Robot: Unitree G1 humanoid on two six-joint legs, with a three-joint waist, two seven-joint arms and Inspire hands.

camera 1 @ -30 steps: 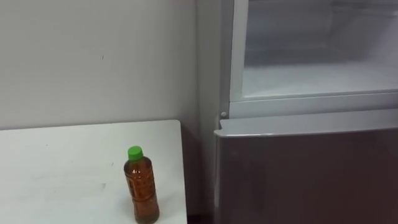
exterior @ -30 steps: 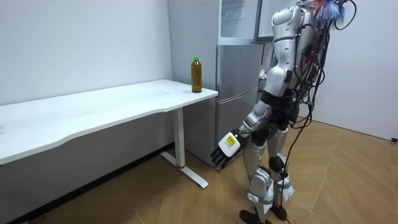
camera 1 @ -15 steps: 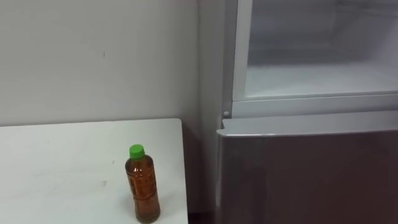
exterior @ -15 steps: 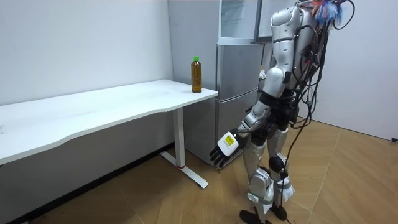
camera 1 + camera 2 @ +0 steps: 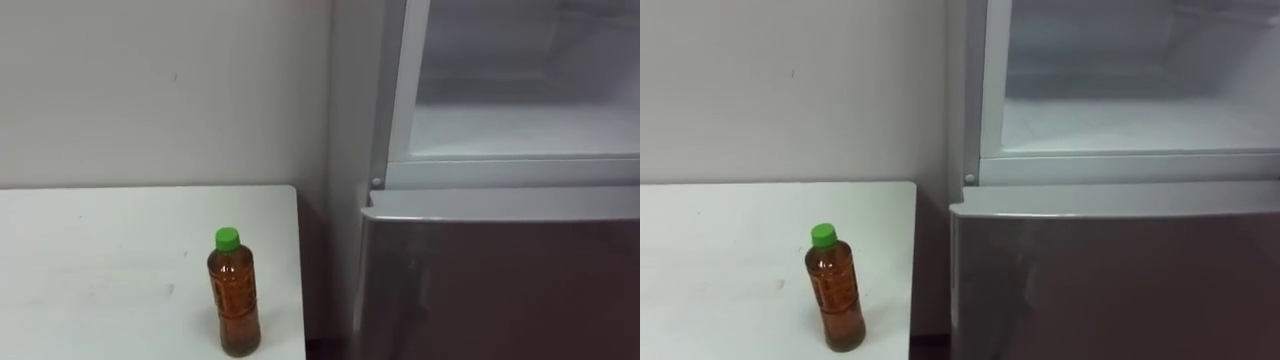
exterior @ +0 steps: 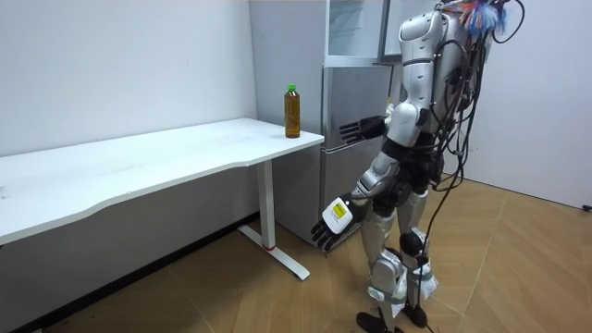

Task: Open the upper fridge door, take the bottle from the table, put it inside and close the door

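Room view: bottle (image 6: 292,112) on table (image 6: 139,162) beside fridge (image 6: 356,102).

The fridge (image 5: 500,280) is cut off by the eye views' top, right and bottom edges; the upper compartment's ceiling and right wall are out of frame. The counter (image 5: 100,240) is cropped at left and bottom. Room view, centre right: the robot's torso screens the fridge's right side and the arm behind the right hand (image 6: 363,129).
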